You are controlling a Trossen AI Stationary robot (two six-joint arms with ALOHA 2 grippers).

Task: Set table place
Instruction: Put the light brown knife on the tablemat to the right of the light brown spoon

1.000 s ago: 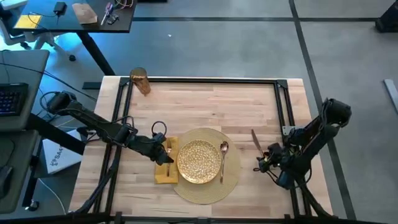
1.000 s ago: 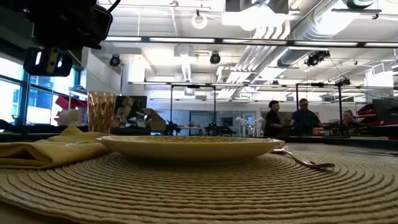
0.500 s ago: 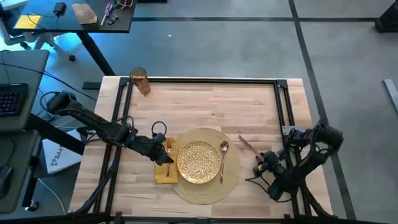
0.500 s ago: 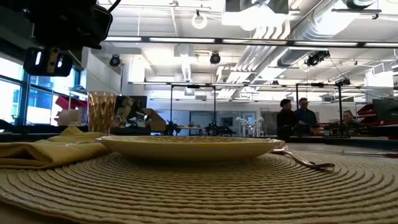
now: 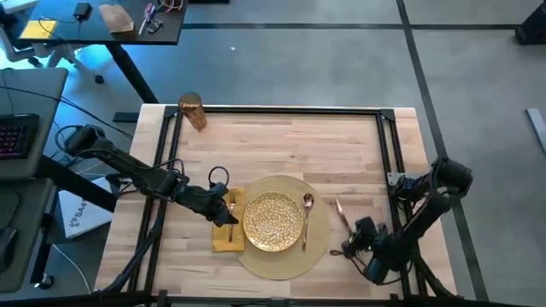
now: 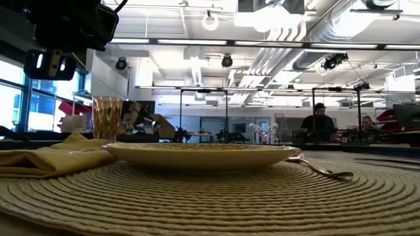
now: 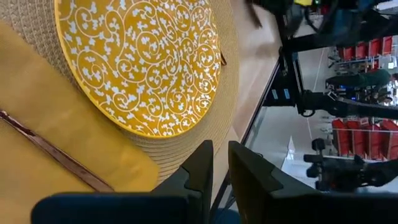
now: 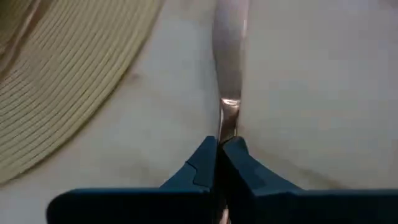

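Note:
A gold patterned plate (image 5: 271, 220) sits on the round woven placemat (image 5: 286, 266). On the mat's left lies a yellow napkin (image 5: 225, 240) with a copper fork (image 7: 56, 158) on it, and a spoon (image 5: 305, 217) lies right of the plate. The amber cup (image 5: 193, 111) stands at the table's far left corner. My left gripper (image 7: 221, 168) hovers above the napkin, its fingers shut with nothing between them. On the wood just right of the placemat, my right gripper (image 5: 348, 245) is shut on the copper knife (image 5: 339, 213). My right gripper pinches the knife's handle just behind the blade between its two fingertips. The fingers come from the table's near right and lie along the knife. The blade stretches away over the wood beside the placemat's rim; whether it rests on the table I cannot tell.
A black rail frame (image 5: 388, 145) runs around the tabletop. Bare wood (image 5: 290, 145) spreads behind the placemat. In the low view, people (image 6: 319, 121) show in the room far beyond the table.
My right gripper has moved toward the table's near edge and left toward the placemat. The knife has come along, turning about so that it now lies close beside the mat's right rim. The left arm has kept still.

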